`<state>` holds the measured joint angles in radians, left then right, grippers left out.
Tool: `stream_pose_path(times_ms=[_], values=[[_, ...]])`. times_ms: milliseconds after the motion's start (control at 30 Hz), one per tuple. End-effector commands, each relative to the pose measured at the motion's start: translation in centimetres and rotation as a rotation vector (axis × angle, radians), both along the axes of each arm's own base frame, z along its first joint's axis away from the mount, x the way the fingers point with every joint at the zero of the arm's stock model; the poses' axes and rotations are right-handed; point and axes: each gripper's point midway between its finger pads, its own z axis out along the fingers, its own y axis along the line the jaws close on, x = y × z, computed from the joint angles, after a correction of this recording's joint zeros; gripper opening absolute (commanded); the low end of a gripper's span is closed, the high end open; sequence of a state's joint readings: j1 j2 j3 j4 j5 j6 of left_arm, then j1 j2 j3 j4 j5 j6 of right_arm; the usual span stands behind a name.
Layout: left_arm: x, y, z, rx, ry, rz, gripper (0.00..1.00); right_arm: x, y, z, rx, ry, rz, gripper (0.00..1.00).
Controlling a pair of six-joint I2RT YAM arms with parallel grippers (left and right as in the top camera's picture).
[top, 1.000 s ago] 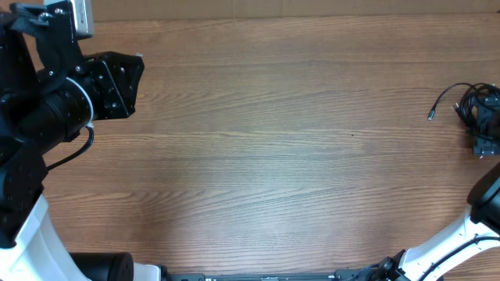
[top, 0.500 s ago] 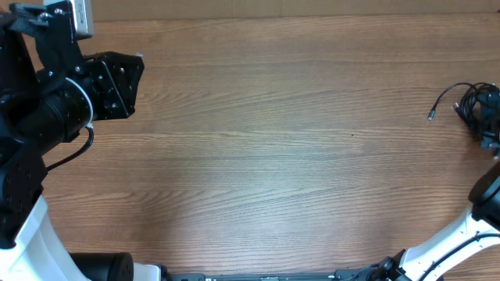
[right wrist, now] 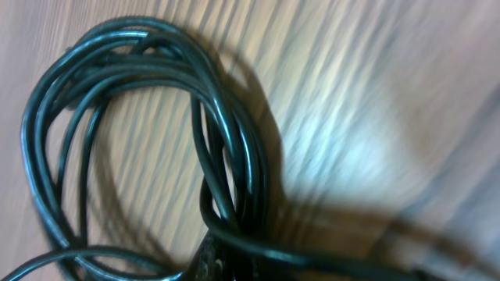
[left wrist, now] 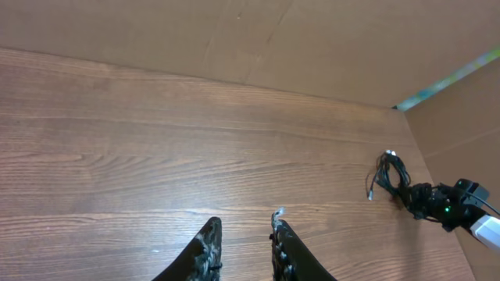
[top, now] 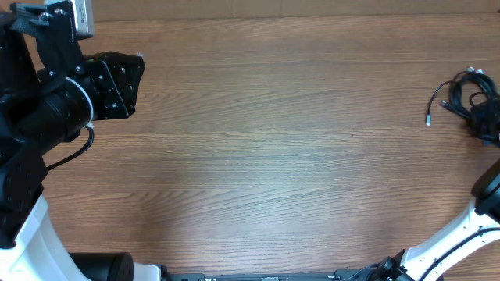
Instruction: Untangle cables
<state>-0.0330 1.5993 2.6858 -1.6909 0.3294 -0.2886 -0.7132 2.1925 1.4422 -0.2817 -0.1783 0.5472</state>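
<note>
The thin, glossy black cables [top: 469, 97] lay in a loose coil of several round loops at the far right end of the table [top: 273, 156], close to its back edge. In the right wrist view the coil [right wrist: 234, 164] filled the left half of the picture, its smooth strands overlapping and drawing together into one tight bunch at the lower edge. One free strand curved out from the coil toward the table's middle and ended in a small plug [top: 428, 120] resting on the wood.

The dark right pincer [top: 486, 125] sat at the table's right edge, against the near side of the coil. It was clenched on the cables where the strands bunched, though its own fingers did not show in its wrist camera. From across the table it appeared as a small black block [left wrist: 431, 201] touching the coil.

The table was a flat brown top with fine wood grain running along its length, lightly shiny under the light. Plain brown cardboard walls [left wrist: 312, 39] stood along the table's back and right sides, meeting at a corner with a strip of teal tape [left wrist: 449, 76].

The left pincer [left wrist: 244, 251] hung over the table's left end, well apart from the cables. Its two worn black fingers [left wrist: 207, 251] were slightly parted, with nothing between them.
</note>
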Motion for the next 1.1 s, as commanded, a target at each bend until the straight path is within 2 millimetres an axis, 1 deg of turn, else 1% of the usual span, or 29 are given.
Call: stream_pose_path(times_ms=[0, 100, 133, 200, 233, 267, 333, 433, 500, 567, 600, 700, 767, 800, 833, 867, 900, 933, 967, 1000, 1033, 1067], values=[[-0.2, -0.3, 0.1, -0.004, -0.001, -0.008, 0.23, 2.4, 7.0, 2.5, 0.215, -0.164, 0.234, 0.04], [0.5, 0.1, -0.8, 0.01, 0.028, 0.01, 0.23, 3.4, 7.9, 9.0, 0.134, -0.254, 0.288, 0.04], [0.8, 0.3, -1.2, 0.019, 0.041, 0.02, 0.23, 3.5, 8.4, 11.6, 0.088, -0.283, 0.32, 0.04], [1.5, 0.7, -1.9, 0.034, 0.064, 0.04, 0.22, 3.5, 9.9, 16.2, 0.005, -0.334, 0.382, 0.04], [2.0, 0.9, -2.3, 0.045, 0.079, 0.054, 0.17, 3.5, 10.8, 18.3, -0.035, -0.357, 0.415, 0.04], [2.5, 1.1, -2.8, 0.055, 0.092, 0.064, 0.04, 3.2, 11.9, 20.3, -0.075, -0.378, 0.452, 0.04], [3.7, 1.5, -3.7, 0.088, 0.114, 0.072, 0.04, 2.5, 14.7, 24.0, -0.139, -0.409, 0.531, 0.04], [5.7, 2.1, -5.4, 0.142, 0.153, 0.08, 0.04, 1.2, 19.2, 28.0, -0.196, -0.445, 0.634, 0.04], [7.3, 2.1, -6.6, 0.147, 0.183, 0.078, 0.04, 0.3, 22.5, 30.3, -0.224, -0.476, 0.706, 0.04], [9.0, 1.6, -7.9, 0.134, 0.21, 0.057, 0.04, -0.6, 25.9, 32.4, -0.25, -0.512, 0.774, 0.04], [9.8, 1.1, -8.6, 0.12, 0.226, 0.033, 0.06, -1.0, 27.4, 33.2, -0.258, -0.529, 0.807, 0.04], [11.6, -0.9, -10.4, 0.084, 0.257, -0.094, 0.17, -2.5, 32.0, 35.1, -0.262, -0.575, 0.909, 0.04], [12.3, -2.6, -11.7, 0.047, 0.276, -0.21, 0.25, -3.5, 34.9, 35.7, -0.249, -0.592, 0.978, 0.04], [12.5, -3.0, -12.2, 0.035, 0.287, -0.239, 0.27, -3.8, 35.9, 35.7, -0.241, -0.593, 1.002, 0.04], [12.8, -3.5, -12.9, 0.02, 0.305, -0.272, 0.28, -4.4, 37.3, 35.4, -0.233, -0.584, 1.049, 0.04], [12.9, -3.8, -13.4, 0.01, 0.321, -0.286, 0.29, -4.6, 38.1, 35.0, -0.231, -0.568, 1.075, 0.04], [13.0, -3.8, -13.9, 0.007, 0.339, -0.291, 0.29, -4.7, 38.3, 34.3, -0.232, -0.536, 1.069, 0.04], [13.1, -3.8, -14.3, 0.005, 0.355, -0.292, 0.29, -4.6, 37.8, 33.1, -0.252, -0.47, 1.037, 0.18], [13.0, -3.8, -14.6, 0.004, 0.367, -0.292, 0.29, -4.4, 36.9, 32.0, -0.285, -0.405, 0.995, 0.5], [13.0, -3.8, -14.7, 0.005, 0.372, -0.29, 0.28, -4.1, 35.7, 30.7, -0.321, -0.333, 0.945, 0.89], [12.9, -3.8, -14.7, 0.004, 0.373, -0.29, 0.27, -3.8, 34.5, 29.5, -0.35, -0.268, 0.902, 0.97], [12.8, -3.8, -14.4, 0.005, 0.366, -0.29, 0.27, -3.5, 33.6, 28.4, -0.369, -0.213, 0.874, 1.0]])
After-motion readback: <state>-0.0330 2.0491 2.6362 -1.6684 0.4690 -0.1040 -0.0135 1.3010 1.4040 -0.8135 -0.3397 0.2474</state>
